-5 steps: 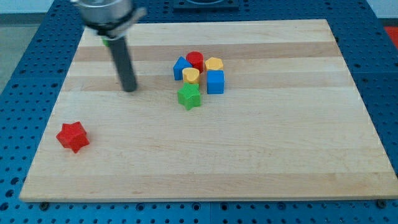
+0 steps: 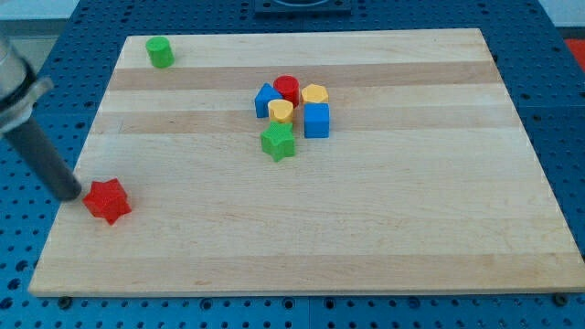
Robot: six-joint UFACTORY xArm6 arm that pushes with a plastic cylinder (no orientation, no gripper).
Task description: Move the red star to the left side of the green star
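Red star (image 2: pixel 108 200) judged light, rigid, easily slid; tip (image 2: pixel 69 193) set just left of it, green star (image 2: pixel 278 142) well right; no claw fitted, state cannot be told

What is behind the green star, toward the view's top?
Right behind the green star sits a yellow block, with a blue cube beside it. Whether they touch the star cannot be seen.

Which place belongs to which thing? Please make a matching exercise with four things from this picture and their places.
Things:
1. red star
2. green cylinder
3. green star
4. my tip

Places:
A. bottom edge of the central cluster
B. just left of the red star
C. top left corner of the board
D. lower left part of the board

Pairs: 1-D, 2-C, 3-A, 4-B
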